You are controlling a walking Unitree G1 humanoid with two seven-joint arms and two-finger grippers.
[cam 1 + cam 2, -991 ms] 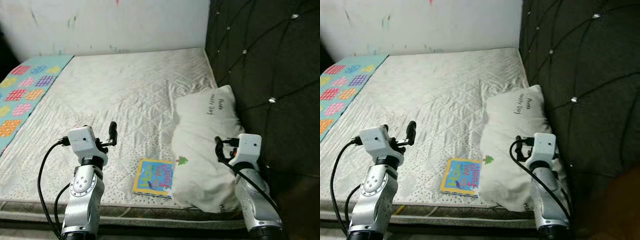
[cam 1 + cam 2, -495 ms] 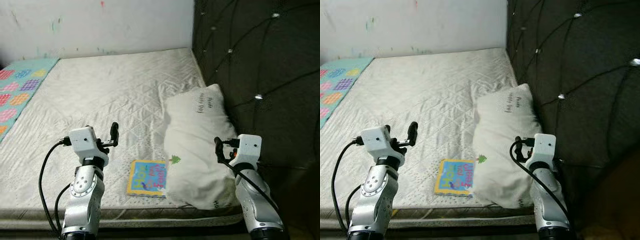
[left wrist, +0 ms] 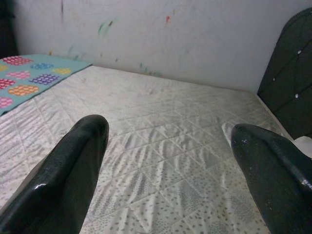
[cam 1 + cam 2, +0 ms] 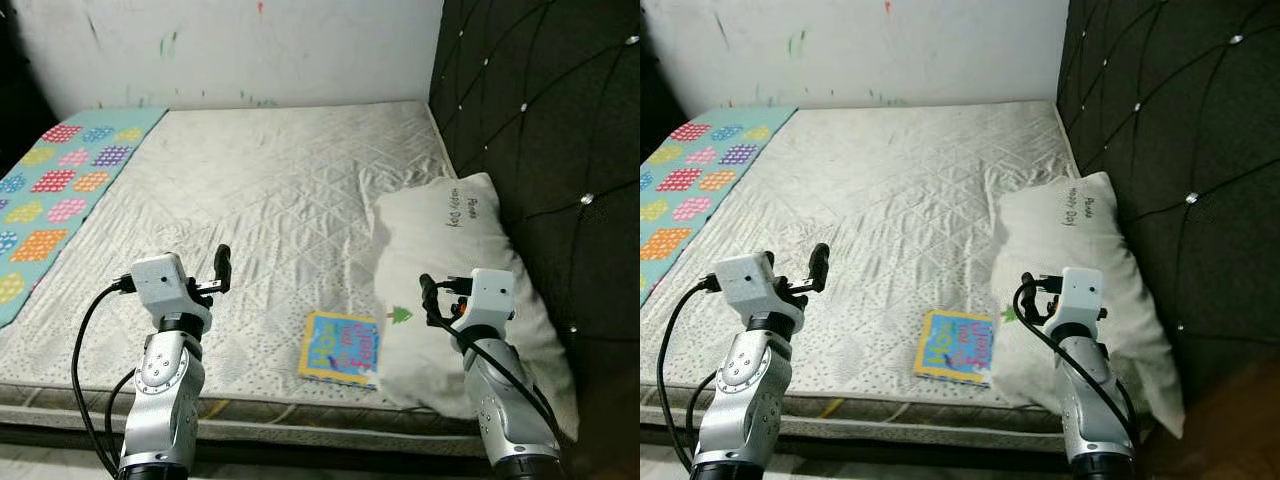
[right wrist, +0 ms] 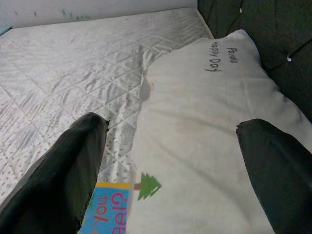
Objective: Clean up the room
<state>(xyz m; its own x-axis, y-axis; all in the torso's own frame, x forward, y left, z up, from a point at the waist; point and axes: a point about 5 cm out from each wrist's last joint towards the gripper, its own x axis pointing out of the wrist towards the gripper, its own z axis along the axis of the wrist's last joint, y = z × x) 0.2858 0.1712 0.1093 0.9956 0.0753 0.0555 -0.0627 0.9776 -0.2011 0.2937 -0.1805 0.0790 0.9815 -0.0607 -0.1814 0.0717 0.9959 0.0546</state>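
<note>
book [image 4: 341, 348] left of pillow [image 4: 470, 270] - touching

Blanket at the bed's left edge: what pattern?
The blanket is teal with grids of coloured dots: pink, orange, purple, yellow. Clearest in the left eye view.

quilted cloth mattress [image 4: 270, 200], tufted headboard [image 4: 540, 120], glossy black fingers [image 3: 73, 165]
</note>
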